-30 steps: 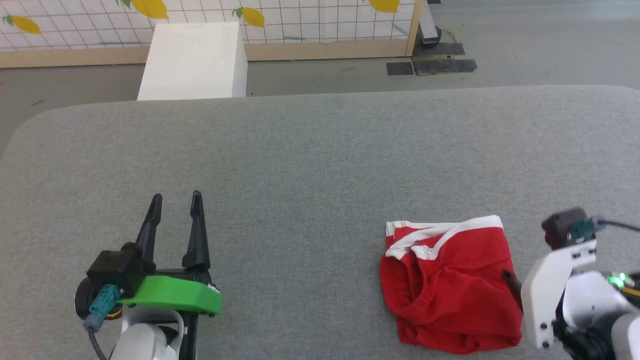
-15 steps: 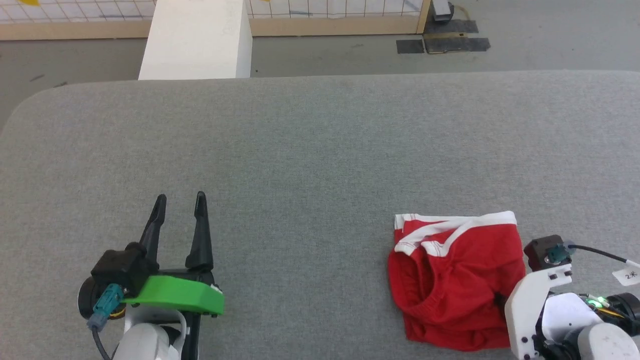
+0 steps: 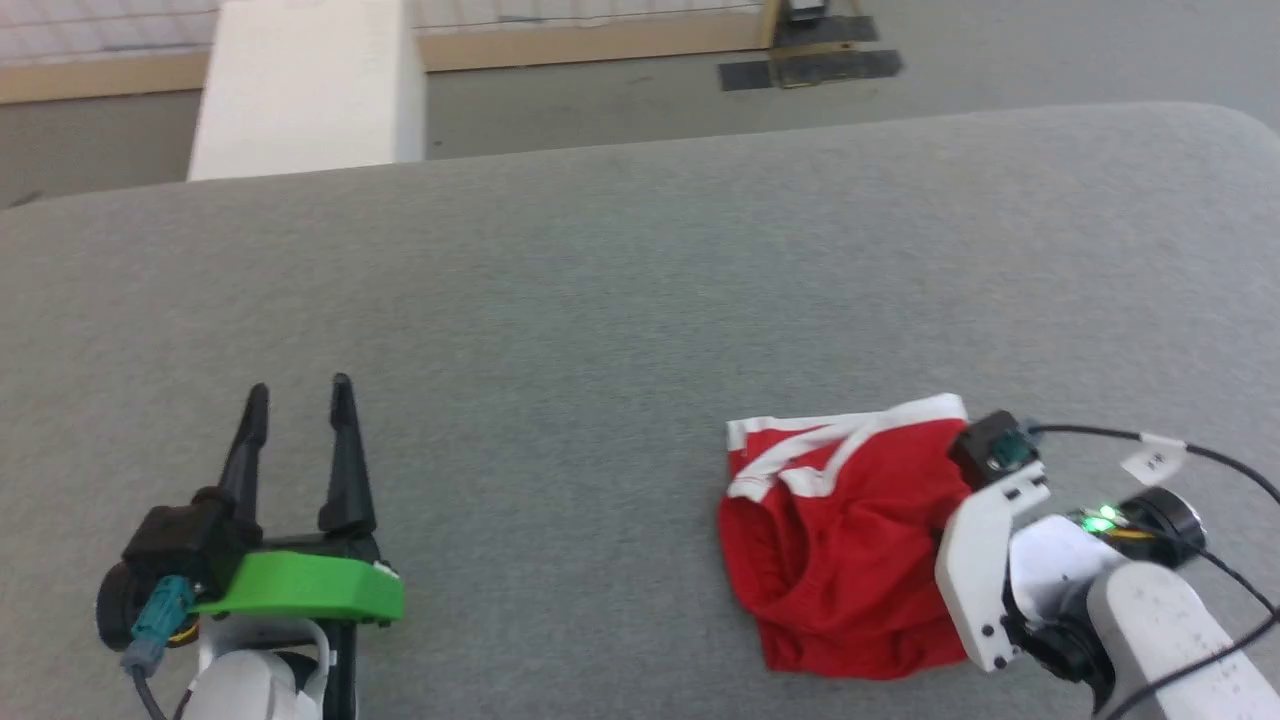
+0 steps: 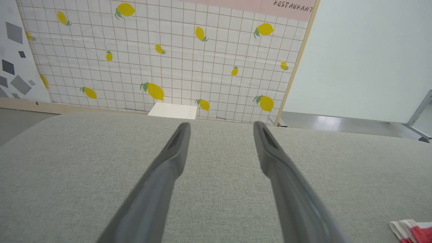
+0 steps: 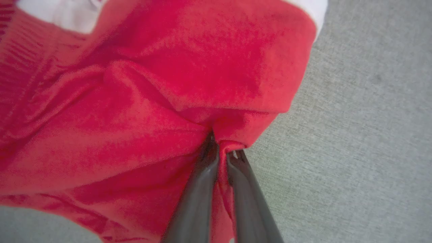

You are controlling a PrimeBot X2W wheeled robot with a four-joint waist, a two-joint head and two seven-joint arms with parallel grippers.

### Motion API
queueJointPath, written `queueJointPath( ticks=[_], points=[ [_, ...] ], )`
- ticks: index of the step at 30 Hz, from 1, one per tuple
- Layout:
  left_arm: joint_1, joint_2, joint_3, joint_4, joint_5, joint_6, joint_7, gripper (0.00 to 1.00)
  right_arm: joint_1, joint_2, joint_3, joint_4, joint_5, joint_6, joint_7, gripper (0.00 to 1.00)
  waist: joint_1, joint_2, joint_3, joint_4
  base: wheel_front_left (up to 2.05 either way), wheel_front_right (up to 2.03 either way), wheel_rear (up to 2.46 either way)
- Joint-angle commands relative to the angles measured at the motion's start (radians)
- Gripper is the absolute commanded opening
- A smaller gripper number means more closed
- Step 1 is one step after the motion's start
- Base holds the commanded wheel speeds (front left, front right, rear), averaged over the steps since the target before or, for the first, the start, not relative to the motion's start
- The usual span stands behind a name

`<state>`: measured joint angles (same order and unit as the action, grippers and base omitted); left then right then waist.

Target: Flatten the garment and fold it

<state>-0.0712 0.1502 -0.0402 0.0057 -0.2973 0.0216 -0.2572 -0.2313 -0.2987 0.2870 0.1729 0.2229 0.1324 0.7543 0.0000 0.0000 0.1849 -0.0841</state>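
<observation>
Since a second ago our right gripper (image 5: pixel 221 148) has slid leftward over the right edge of the bright red soft-fabric shorts with white trim (image 3: pixel 830 540), and our head camera has tipped and turned, shifting the whole scene. At lower left, our left gripper (image 3: pixel 300 388) is held over the grey fabric-covered table (image 3: pixel 640 300), its two long dark fingers spread apart with nothing between them. Beyond the table's far edge stands a white rectangular block (image 3: pixel 300 90). Toward the right, near the table's front edge, the shorts lie rumpled on the grey fabric. At their right side, our right gripper's fingers are pinched together on a fold of red cloth.
</observation>
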Motion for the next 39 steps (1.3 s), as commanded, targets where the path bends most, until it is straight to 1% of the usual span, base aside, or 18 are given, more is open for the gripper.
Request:
queueJointPath(
  ticks=[1, 4, 8, 12, 14, 17, 22, 30, 37, 38, 39],
  points=[
    [0.009, 0.008, 0.007, -0.012, -0.001, 0.008, 0.002, 1.0, -0.036, -0.012, 0.033, 0.018, 0.032, -0.002, 0.003, 0.0, 0.0, 0.0, 0.039, -0.16, 0.0, 0.0, 0.0],
    [-0.008, 0.011, 0.014, -0.03, 0.0, 0.021, 0.009, 1.0, -0.11, -0.059, 0.111, 0.05, 0.08, -0.002, -0.01, 0.0, 0.0, 0.0, 0.066, -0.247, 0.0, 0.0, 0.0],
    [-0.04, 0.028, 0.021, -0.051, 0.008, 0.03, 0.023, 1.0, -0.208, -0.104, 0.173, 0.103, 0.117, -0.002, -0.059, 0.0, 0.0, 0.0, 0.104, -0.341, 0.0, 0.0, 0.0],
    [-0.06, 0.051, 0.037, -0.078, 0.019, 0.047, 0.042, 1.0, -0.299, -0.139, 0.201, 0.176, 0.139, -0.002, -0.141, 0.0, 0.0, 0.0, 0.146, -0.408, 0.0, 0.0, 0.0],
    [-0.068, 0.06, 0.045, -0.102, 0.026, 0.059, 0.053, 1.0, -0.341, -0.156, 0.2, 0.225, 0.148, -0.002, -0.181, 0.0, 0.0, 0.0, 0.173, -0.427, 0.0, 0.0, 0.0],
    [-0.082, 0.076, 0.053, -0.14, 0.039, 0.073, 0.073, 1.0, -0.398, -0.185, 0.191, 0.298, 0.145, -0.002, -0.242, 0.0, 0.0, 0.0, 0.218, -0.433, 0.0, 0.0, 0.0],
    [-0.096, 0.117, 0.074, -0.214, 0.075, 0.103, 0.125, 1.0, -0.482, -0.224, 0.158, 0.415, 0.126, -0.002, -0.353, 0.0, 0.0, 0.0, 0.305, -0.418, 0.0, 0.0, 0.0],
    [-0.066, 0.171, 0.118, -0.348, 0.111, 0.141, 0.216, 1.0, -0.594, -0.273, 0.068, 0.613, 0.064, -0.002, -0.46, 0.0, 0.0, 0.0, 0.401, -0.38, 0.0, 0.0, 0.0],
    [-0.021, 0.2, 0.157, -0.427, 0.119, 0.158, 0.267, 1.0, -0.682, -0.263, -0.048, 0.77, -0.014, -0.002, -0.536, 0.0, 0.0, 0.0, 0.427, -0.375, 0.0, 0.0, 0.0],
    [-0.016, 0.202, 0.16, -0.437, 0.119, 0.16, 0.273, 1.0, -0.692, -0.26, -0.065, 0.792, -0.03, -0.002, -0.549, 0.06, 0.0, 0.0, 0.428, -0.375, 0.0, 0.0, 0.0],
    [-0.012, 0.204, 0.162, -0.444, 0.119, 0.161, 0.277, 1.0, -0.7, -0.257, -0.083, 0.814, -0.046, -0.002, -0.559, 0.69, 0.0, 0.0, 0.427, -0.375, 0.0, 0.0, 0.0]
  ],
)
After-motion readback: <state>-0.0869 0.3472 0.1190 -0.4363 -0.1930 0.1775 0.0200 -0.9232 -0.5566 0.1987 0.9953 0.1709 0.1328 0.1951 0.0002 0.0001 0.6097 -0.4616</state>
